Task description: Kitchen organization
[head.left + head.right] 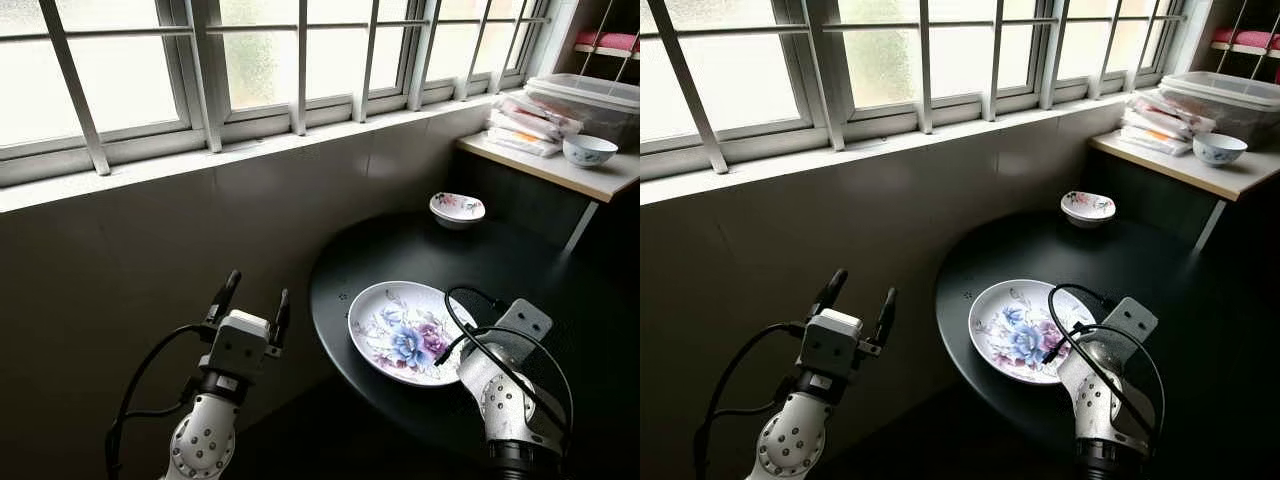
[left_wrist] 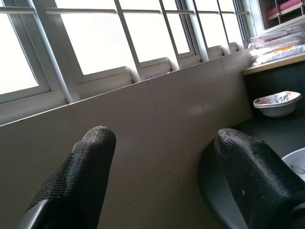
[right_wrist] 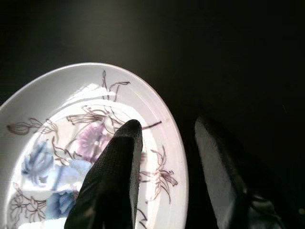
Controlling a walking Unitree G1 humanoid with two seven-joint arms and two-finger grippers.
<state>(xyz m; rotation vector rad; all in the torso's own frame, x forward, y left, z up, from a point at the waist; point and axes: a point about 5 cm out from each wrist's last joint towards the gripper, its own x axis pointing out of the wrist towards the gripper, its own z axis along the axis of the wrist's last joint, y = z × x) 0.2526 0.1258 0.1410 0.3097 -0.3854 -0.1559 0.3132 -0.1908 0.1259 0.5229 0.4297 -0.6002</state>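
Glossy black, the round table is carrying a smooth floral plate whose rim we are straddling with our right gripper, ribbed fingers spread, one over it, one outside. Our left gripper is hovering parted beside the table's curved edge, facing the tiled wall; a small floral bowl is sitting beyond the plate.

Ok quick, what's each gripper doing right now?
Left gripper: open, holding nothing, raised in front of the wall under the window.
Right gripper: open, fingers straddling the rim of the floral plate, not closed on it.
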